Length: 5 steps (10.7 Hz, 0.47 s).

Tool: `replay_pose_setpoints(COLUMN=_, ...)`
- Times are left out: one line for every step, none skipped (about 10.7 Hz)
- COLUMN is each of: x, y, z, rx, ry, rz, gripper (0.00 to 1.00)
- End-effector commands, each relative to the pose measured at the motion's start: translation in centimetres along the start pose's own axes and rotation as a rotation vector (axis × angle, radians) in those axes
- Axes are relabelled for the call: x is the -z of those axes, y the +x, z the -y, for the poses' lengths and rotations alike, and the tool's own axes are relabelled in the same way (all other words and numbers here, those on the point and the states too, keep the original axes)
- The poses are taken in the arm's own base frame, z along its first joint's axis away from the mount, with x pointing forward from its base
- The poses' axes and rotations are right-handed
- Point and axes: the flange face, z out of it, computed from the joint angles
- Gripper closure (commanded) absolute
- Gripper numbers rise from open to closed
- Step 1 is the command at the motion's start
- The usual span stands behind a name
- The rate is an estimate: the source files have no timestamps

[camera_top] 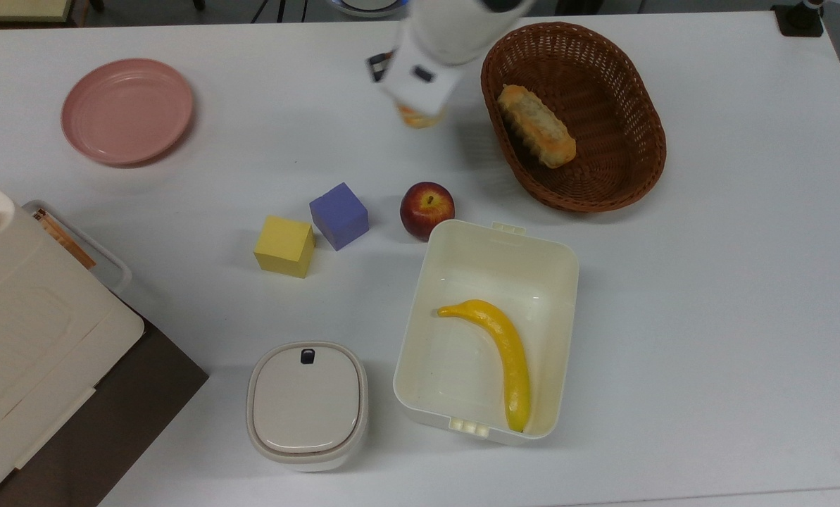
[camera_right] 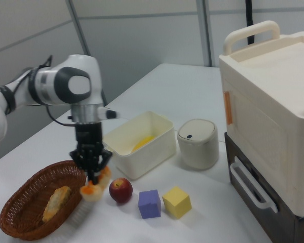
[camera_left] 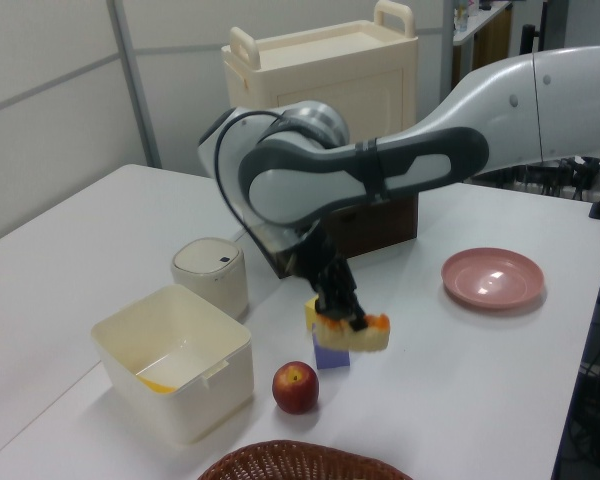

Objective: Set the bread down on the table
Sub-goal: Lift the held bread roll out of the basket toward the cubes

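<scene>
Nearest in the left view, I note the brown wicker basket (camera_left: pixel 300 462), then the red apple (camera_left: pixel 295 388) on the large white table (camera_left: pixel 460 400). Beyond, my black two-finger gripper (camera_left: pixel 342 318) is clamped on the short orange-glazed bread (camera_left: pixel 358 333), held clear above the table, beside the basket in the right view. Behind it sit the purple cube (camera_right: pixel 150 203) and yellow cube (camera_right: pixel 177 201). A longer tan loaf (camera_top: pixel 536 126) lies inside the basket.
</scene>
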Motion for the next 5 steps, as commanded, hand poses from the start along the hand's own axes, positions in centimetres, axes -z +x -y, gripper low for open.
replay_pose_setpoints(x=-0.1, y=-0.5, z=-5.8, rx=-0.008, ry=-0.021, rz=-0.070, gripper=1.00)
replay_pose_setpoints(x=-0.7, y=-0.4, z=-7.1, rx=-0.020, ry=-0.029, rz=-0.062, gripper=0.92)
replay_pose_setpoints(x=-1.5, y=-0.1, z=-8.2, rx=-0.029, ry=-0.028, rz=-0.047, gripper=0.70)
replay_pose_setpoints(x=-1.5, y=-0.2, z=-8.7, rx=-0.036, ry=-0.043, rz=-0.043, gripper=0.15)
replay_pose_setpoints(x=-1.1, y=-0.6, z=-8.9, rx=-0.044, ry=-0.066, rz=-0.045, gripper=0.00)
